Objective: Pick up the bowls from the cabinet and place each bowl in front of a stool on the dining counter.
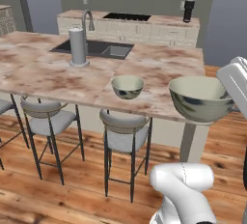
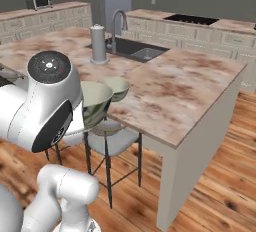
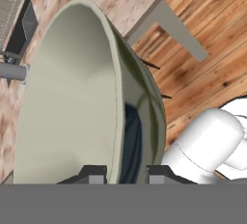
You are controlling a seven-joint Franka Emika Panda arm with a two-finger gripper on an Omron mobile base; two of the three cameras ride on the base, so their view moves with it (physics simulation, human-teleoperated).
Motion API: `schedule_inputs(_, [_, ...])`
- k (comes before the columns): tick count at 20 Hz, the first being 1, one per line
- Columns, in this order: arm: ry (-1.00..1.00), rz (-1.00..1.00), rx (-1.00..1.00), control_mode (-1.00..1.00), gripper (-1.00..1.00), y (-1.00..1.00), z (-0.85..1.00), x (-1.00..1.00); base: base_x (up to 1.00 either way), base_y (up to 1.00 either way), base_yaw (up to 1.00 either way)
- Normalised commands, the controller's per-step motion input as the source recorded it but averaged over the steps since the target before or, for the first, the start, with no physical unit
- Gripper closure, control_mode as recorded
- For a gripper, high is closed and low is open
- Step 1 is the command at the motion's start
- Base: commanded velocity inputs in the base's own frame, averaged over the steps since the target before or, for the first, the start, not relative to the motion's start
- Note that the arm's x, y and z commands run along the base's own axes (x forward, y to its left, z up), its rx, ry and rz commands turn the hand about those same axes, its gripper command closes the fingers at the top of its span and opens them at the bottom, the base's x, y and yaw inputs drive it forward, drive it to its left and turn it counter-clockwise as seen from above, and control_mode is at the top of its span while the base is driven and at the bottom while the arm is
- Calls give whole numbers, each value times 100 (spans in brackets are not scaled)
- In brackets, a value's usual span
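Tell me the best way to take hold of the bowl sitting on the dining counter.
Grip the bowl on the counter by its thin rim, one finger inside and one outside, coming down from above on the stool side. It stands upright with its mouth open upward, and its round wall is too wide to span. The gripper holds the other bowl by its rim the same way.
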Motion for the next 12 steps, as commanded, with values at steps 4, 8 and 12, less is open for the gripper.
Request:
schedule_inputs(4, [0, 0, 0, 100, 100, 0, 0, 0, 0, 100, -39])
schedule_inputs(8, [0, 0, 0, 100, 100, 0, 0, 0, 0, 100, -38])
schedule_inputs(12, [0, 0, 0, 100, 100, 0, 0, 0, 0, 100, -38])
